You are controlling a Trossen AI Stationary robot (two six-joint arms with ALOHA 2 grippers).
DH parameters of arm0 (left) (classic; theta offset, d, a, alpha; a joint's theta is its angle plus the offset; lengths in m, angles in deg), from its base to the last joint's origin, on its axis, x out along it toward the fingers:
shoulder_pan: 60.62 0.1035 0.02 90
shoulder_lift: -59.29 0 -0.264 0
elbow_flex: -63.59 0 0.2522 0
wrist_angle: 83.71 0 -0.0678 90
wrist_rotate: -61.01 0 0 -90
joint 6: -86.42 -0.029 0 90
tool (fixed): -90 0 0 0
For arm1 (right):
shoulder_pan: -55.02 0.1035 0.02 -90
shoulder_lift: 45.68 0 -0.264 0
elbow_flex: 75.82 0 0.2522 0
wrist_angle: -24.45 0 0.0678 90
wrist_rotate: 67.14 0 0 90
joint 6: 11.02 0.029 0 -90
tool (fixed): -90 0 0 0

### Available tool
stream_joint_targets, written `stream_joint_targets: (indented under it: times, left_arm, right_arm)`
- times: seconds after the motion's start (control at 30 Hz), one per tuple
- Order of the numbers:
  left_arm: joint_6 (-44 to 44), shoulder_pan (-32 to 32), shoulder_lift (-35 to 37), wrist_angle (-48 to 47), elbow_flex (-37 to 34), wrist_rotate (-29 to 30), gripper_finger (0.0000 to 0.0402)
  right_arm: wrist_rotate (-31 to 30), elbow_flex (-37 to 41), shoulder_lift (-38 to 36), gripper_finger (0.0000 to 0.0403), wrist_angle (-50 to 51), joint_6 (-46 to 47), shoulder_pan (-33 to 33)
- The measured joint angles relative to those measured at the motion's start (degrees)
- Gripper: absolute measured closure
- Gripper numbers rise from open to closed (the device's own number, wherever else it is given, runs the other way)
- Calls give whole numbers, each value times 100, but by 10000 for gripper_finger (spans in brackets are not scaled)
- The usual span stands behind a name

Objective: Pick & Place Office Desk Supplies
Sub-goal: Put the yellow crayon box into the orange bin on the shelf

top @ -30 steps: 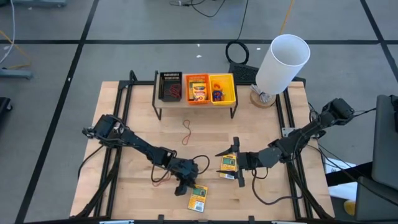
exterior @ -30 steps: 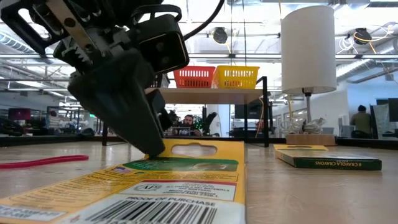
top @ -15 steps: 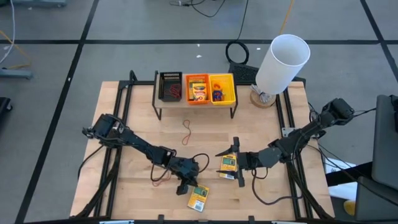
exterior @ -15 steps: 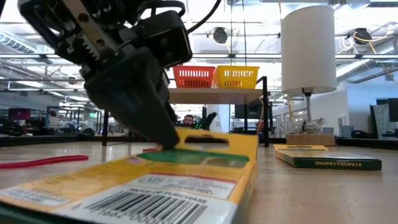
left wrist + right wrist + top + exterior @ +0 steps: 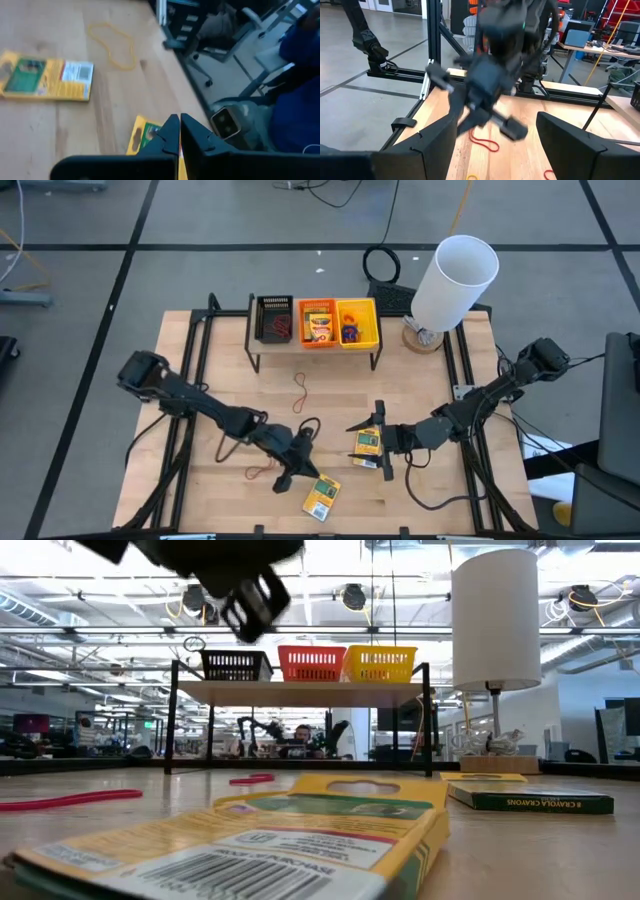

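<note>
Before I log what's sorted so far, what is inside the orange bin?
In the orange bin lie yellow-orange crayon packs, one of them toward the front. Whatever lies beneath them is covered.

We see the bench (image 5: 420,405) as pale wood, matt, with a fine straight grain and faint seams between its boards. The yellow pack (image 5: 300,835) lying nearest looks like printed card — smooth, with a slight sheen on its label and barcode panel. A red rubber band (image 5: 299,392) reads as thin, dull rubber. The three bins (image 5: 316,322) appear to be moulded plastic with slotted, lattice-like walls, standing on a shelf with a dark metal frame (image 5: 252,346). The white cylinder (image 5: 452,281) is smooth and matt. The left claw (image 5: 180,131) shows dark matt plastic — so does the right claw (image 5: 495,142).
</note>
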Motion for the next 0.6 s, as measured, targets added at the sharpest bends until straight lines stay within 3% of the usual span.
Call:
stream_joint_targets:
  times: [0.23,0.4,0.6]
  left_arm:
    - [-11,-12,597,-561,-2,-62,401]
    - [-25,-28,661,-728,-2,-61,399]
    - [-59,-38,661,-664,-2,-58,401]
  right_arm:
    - [19,0,0,141,603,602,-27]
    - [24,3,2,141,1117,1142,-167]
    - [22,4,2,141,1001,1133,-269]
